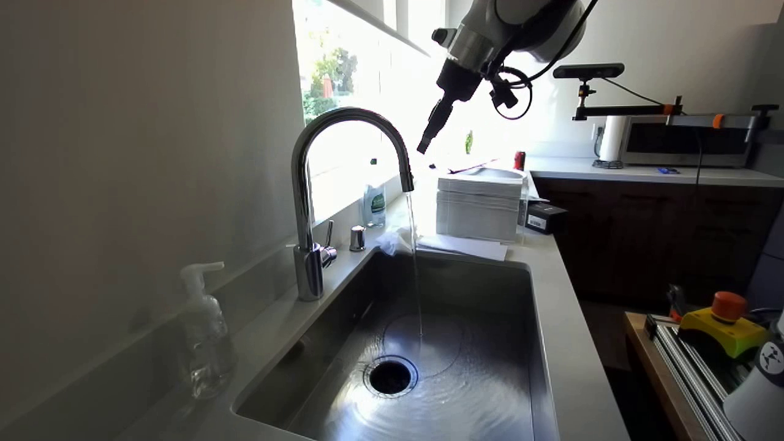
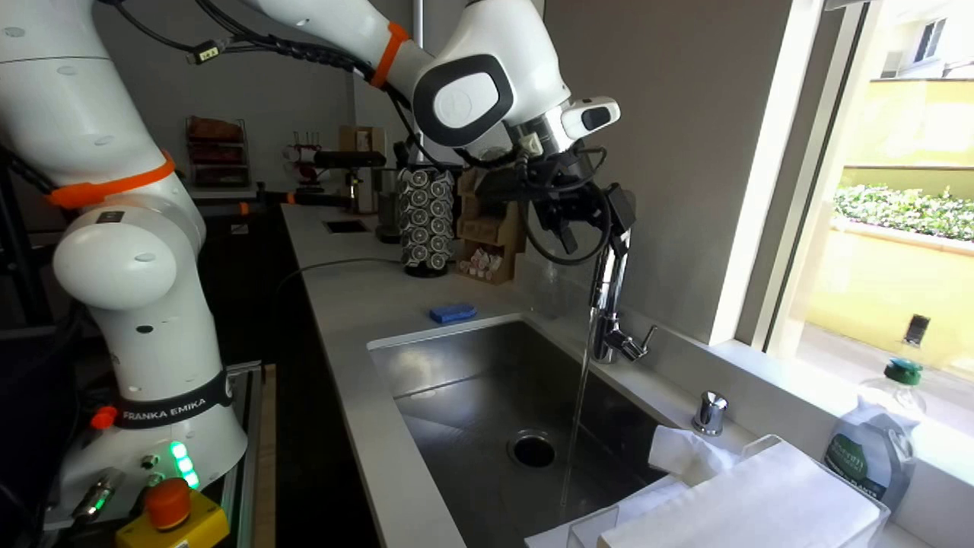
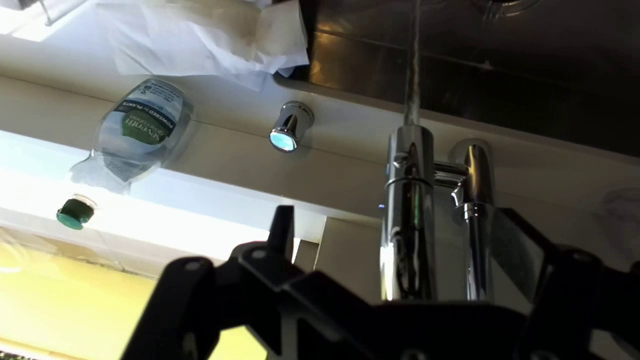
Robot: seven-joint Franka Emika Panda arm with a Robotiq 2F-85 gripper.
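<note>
Near the tap (image 1: pixel 302 202): my pincer (image 3: pixel 394 212), one, spread wide, holding nothing. Best handling, I judge: spout (image 3: pixel 410 155) centred between fingers (image 3: pixel 283 227), slow approach, stream (image 3: pixel 414 60) avoided.

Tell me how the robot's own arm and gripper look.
The arm is white and rounded, with orange bands wrapped around it and black cables running along it. A black collar near its base reads FRANKA EMIKA in light letters, and green lights glow below. The gripper is black and angular, with jointed linkages and two fingers.
</note>
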